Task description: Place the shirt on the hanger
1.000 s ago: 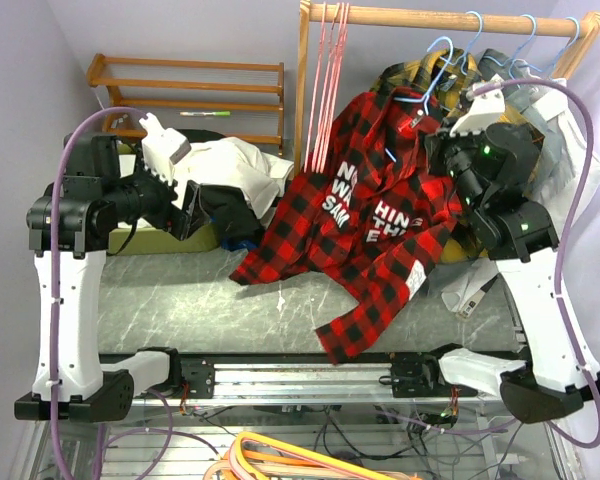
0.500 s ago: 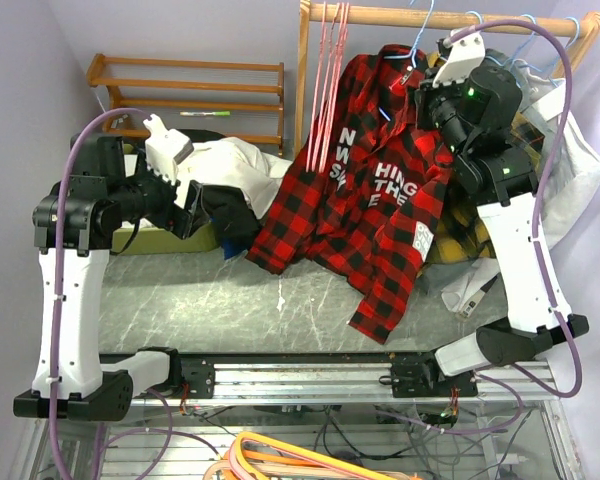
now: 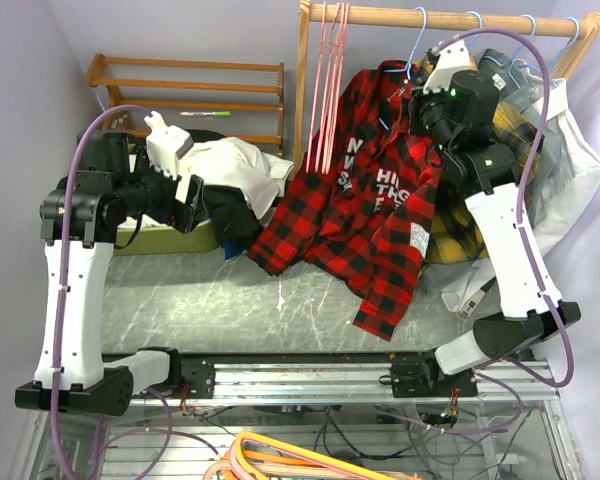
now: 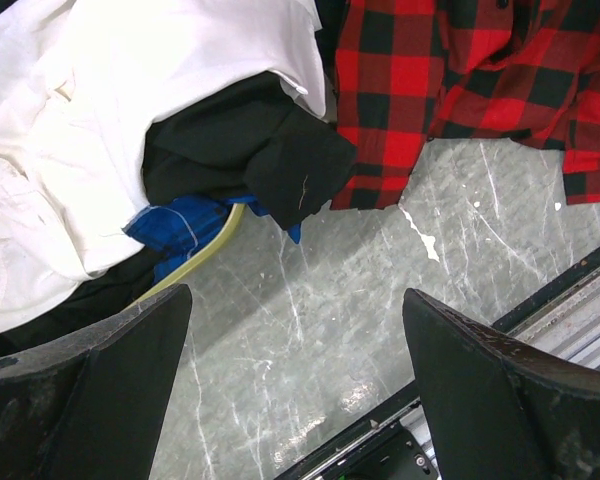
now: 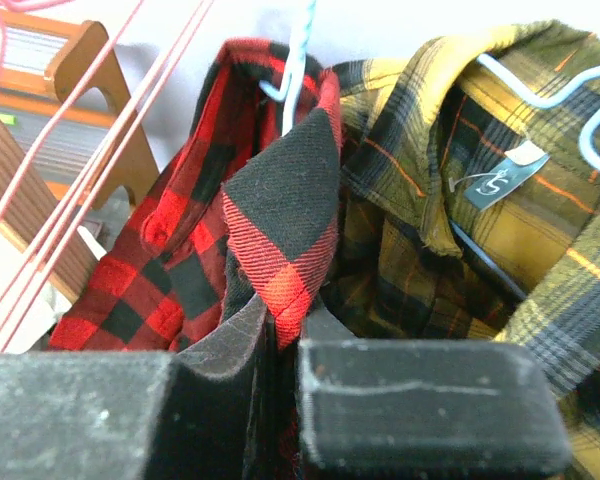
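The red-and-black plaid flannel shirt with white block letters (image 3: pixel 375 200) is hanging just under the round wooden clothes rail (image 3: pixel 460 18). Its collar is up near the rail, and its hem and one sleeve trail down onto the grey marble-look table (image 3: pixel 200 290) below. In the right wrist view, the thin light-blue wire hanger (image 5: pixel 295 60) runs down into the collar, with its hook up at the rail. I honestly can't tell if the hook is seated over the wood.

The right gripper (image 5: pixel 280 335) is right under the rail with its fingers pinched together on a fold of the collar. The left gripper (image 4: pixel 295 300) is well off to the left of the rail with its fingers spread wide and nothing between them, looking down at the table and a crumpled plain white shirt (image 4: pixel 130 100).

My read is that the shirt is basically on and this is the hang-and-let-go part. If it were me, I'd hold the pinch until the hook clearly carries the weight, then open slowly and back straight out. That way the fingers won't snag the olive-yellow plaid shirt (image 5: pixel 460 230) hanging from the rail on the right, or the pink wire hangers (image 3: pixel 325 90) at its left end. The fabric looks bunched to one side, so I'd check both shoulders.
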{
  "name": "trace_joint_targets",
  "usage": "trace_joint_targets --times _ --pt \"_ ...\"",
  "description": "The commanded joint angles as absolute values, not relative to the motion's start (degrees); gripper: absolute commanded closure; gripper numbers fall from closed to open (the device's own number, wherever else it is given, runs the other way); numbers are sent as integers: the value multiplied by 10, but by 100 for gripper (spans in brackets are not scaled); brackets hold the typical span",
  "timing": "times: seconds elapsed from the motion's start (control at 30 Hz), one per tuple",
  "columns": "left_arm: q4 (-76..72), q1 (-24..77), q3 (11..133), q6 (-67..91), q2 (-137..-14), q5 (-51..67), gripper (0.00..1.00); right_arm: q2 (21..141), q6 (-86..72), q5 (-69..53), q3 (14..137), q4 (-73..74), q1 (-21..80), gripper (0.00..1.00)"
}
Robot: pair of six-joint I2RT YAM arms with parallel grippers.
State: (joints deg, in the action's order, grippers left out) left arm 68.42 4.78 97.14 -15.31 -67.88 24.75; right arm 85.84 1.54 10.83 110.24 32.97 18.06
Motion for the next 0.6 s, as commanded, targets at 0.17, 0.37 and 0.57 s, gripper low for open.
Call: trace_joint_targets --times 0.17,0.37,0.57 --pt "665 38 965 -143 -682 254 2 753 -92 200 989 269 176 1" --pt "648 24 941 -140 -682 257 3 678 -319 310 870 390 197 0" --pt "596 -25 893 -115 -680 222 3 645 -668 568 758 666 373 0"
